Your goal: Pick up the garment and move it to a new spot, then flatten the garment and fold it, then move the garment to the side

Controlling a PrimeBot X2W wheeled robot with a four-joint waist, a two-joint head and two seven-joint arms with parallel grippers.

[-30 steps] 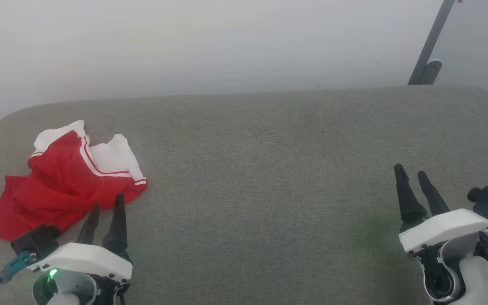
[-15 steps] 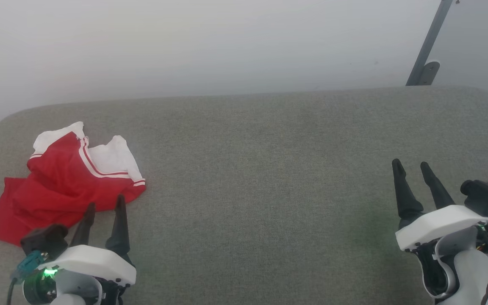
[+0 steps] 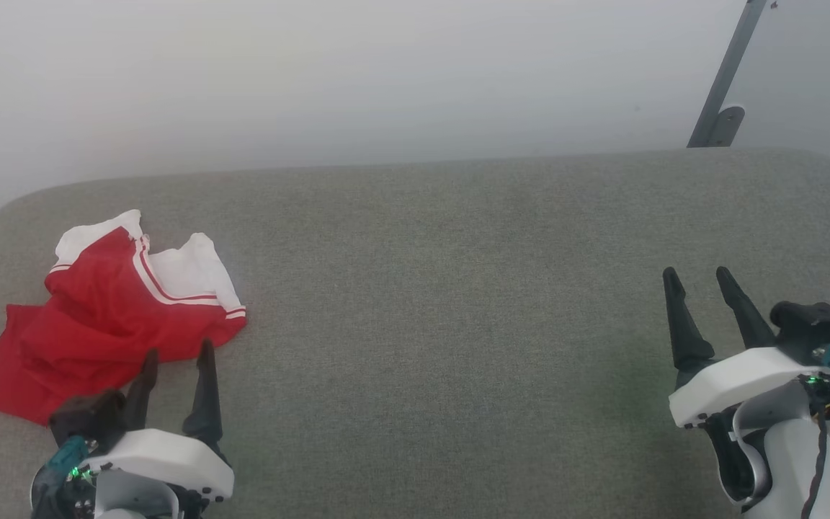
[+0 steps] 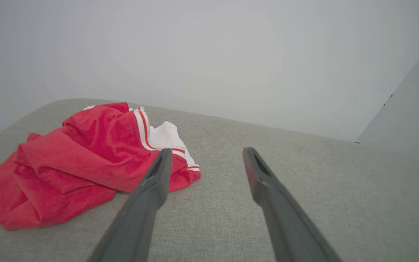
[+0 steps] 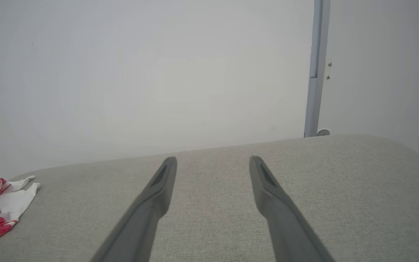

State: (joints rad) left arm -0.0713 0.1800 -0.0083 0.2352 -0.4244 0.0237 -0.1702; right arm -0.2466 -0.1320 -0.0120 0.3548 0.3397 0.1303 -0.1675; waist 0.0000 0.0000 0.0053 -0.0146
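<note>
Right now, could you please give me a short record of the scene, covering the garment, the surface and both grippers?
surface: grey fabric, rounded corners
garment: red with white sleeves, crumpled at the surface's left end
left gripper: open, empty, fingertips at the garment's near edge
right gripper: open, empty, over bare surface far right
stage: garment not yet picked up

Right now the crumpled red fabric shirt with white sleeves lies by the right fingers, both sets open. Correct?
No: the red fabric shirt with white sleeves lies by the left fingers, far from the right fingers; the head view shows it. Both sets are open.
</note>
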